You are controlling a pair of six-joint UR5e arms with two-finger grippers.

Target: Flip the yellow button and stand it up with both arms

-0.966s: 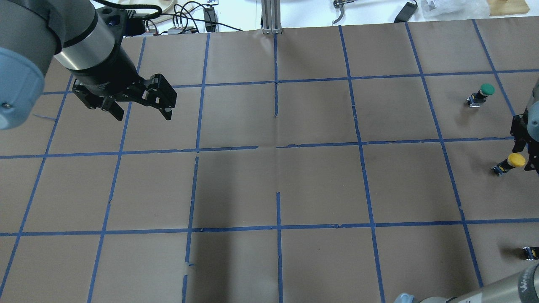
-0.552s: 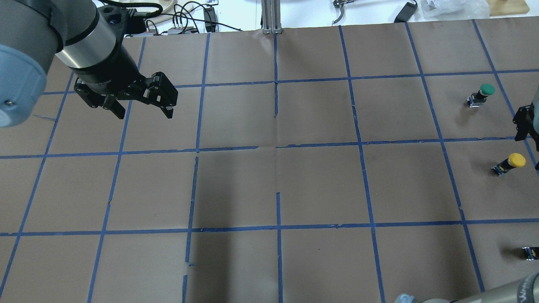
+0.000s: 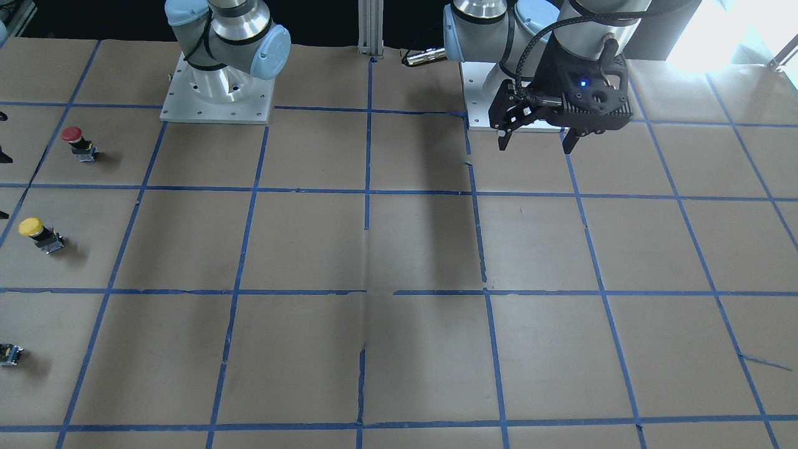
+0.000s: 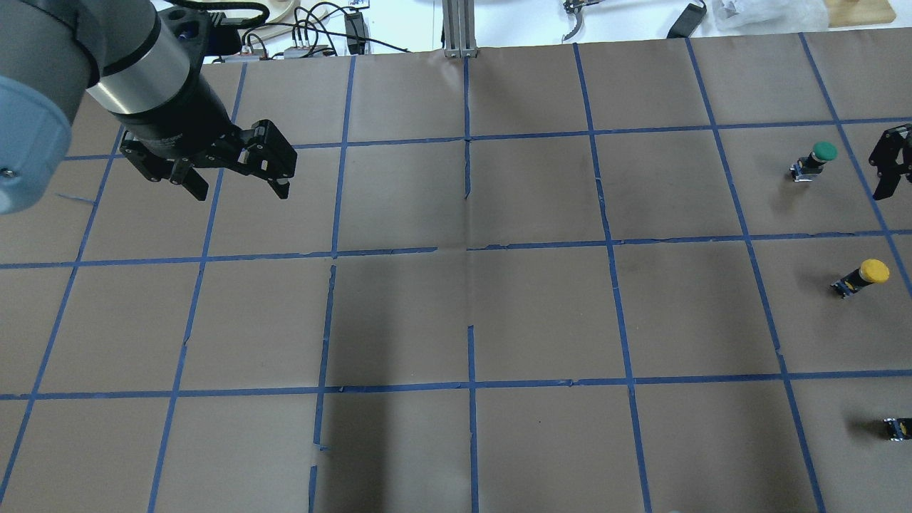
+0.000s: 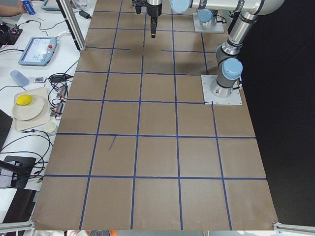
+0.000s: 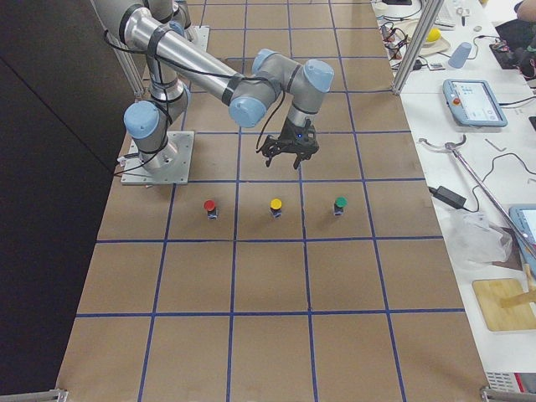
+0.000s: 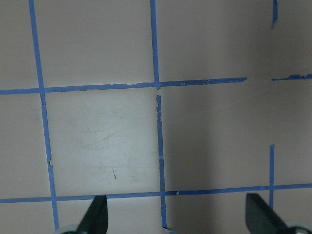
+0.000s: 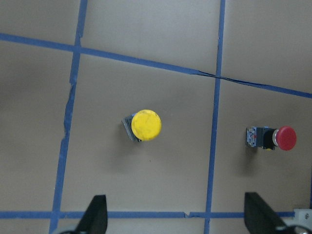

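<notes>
Front cam: yellow button (image 3: 38, 232) is seen standing cap-up on its body. A red button (image 3: 78, 142) is a bit past it, robot-side. The left gripper (image 3: 536, 148) hangs way across from it w/ fingers spread, nothing held.

Overhead: a green button (image 4: 816, 159) is on the yellow button's other side. The right gripper (image 4: 890, 160) is caught at the frame edge, clear of the yellow one.

Right wrist cam: the yellow cap is viewed from above, untouched, w/ fingertips (image 8: 97, 214) wide apart.

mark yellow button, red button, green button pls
yellow button (image 8: 146, 125): right wrist view, yellow cap
red button (image 8: 286, 138): right wrist view, red cap
green button (image 4: 825, 150): overhead view, green cap
</notes>
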